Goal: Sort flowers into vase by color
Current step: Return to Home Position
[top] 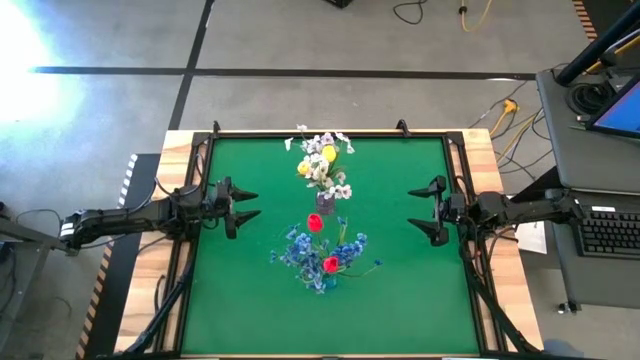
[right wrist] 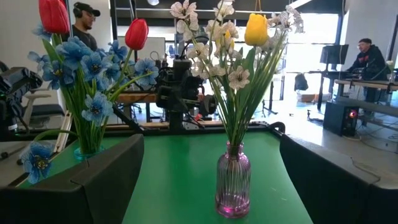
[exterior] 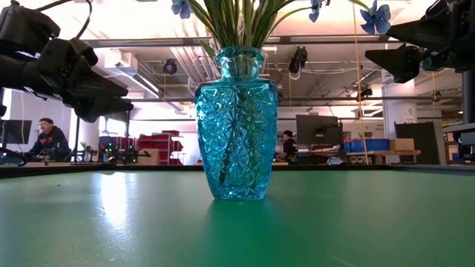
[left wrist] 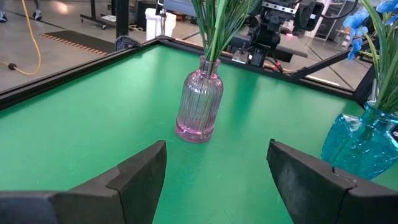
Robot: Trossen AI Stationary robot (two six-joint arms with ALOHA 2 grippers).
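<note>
The left arm reaches in over the left edge of the green counter, and the right arm reaches in over the right edge. The left jaws are part open and the right jaws are spread wide, and both hold nothing. Each pair points toward the middle of the counter, well apart from the vases.

All the flowers stand in 2 upright vases near the middle. The violet vase, ribbed glass, stands on the line between the 2 arms. It holds a yellow tulip and the white blossoms; the high view shows 2 yellow buds there. The blue vase, cut glass, stands near it but apart, closer to the low camera. It holds the blue blooms and 2 red tulips.

Beyond the counter a person sits in the room.
</note>
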